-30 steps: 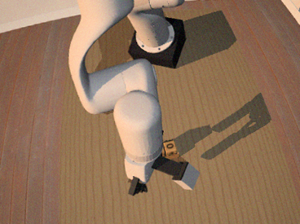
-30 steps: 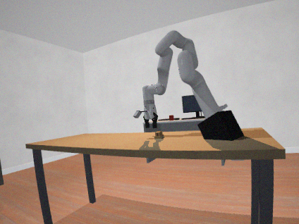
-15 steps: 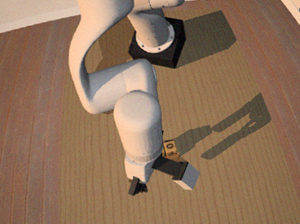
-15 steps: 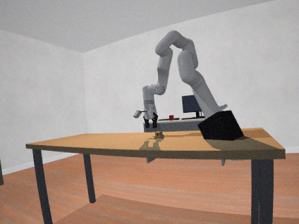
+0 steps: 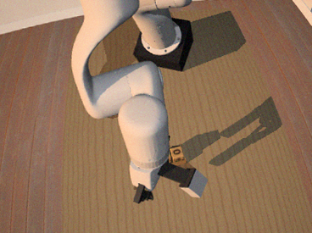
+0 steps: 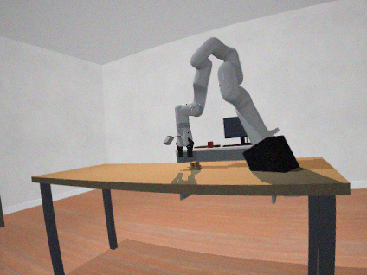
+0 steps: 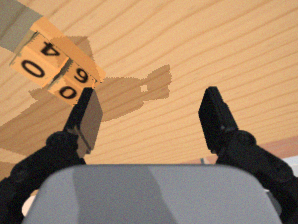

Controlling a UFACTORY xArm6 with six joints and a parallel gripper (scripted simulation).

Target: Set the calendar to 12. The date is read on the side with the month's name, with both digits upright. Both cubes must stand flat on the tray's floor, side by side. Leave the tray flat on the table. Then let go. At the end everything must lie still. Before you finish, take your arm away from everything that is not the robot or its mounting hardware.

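Note:
Two wooden date cubes stand side by side in a small wooden tray (image 7: 52,29) at the upper left of the wrist view. The left cube (image 7: 37,57) shows a 4 and a 0. The right cube (image 7: 74,83) shows a 6 and a 0. The calendar appears small in the top view (image 5: 176,154), mostly hidden behind the arm, and in the exterior view (image 6: 196,164). My gripper (image 7: 150,100) (image 5: 143,194) (image 6: 184,152) is open and empty. It hangs above the bare table (image 6: 260,182), beside the cubes and touching nothing.
The arm's black base block (image 5: 165,48) (image 6: 270,155) sits at the far side of the table. A desk with a monitor (image 6: 235,128) stands against the back wall. The table's front edge runs across the exterior view.

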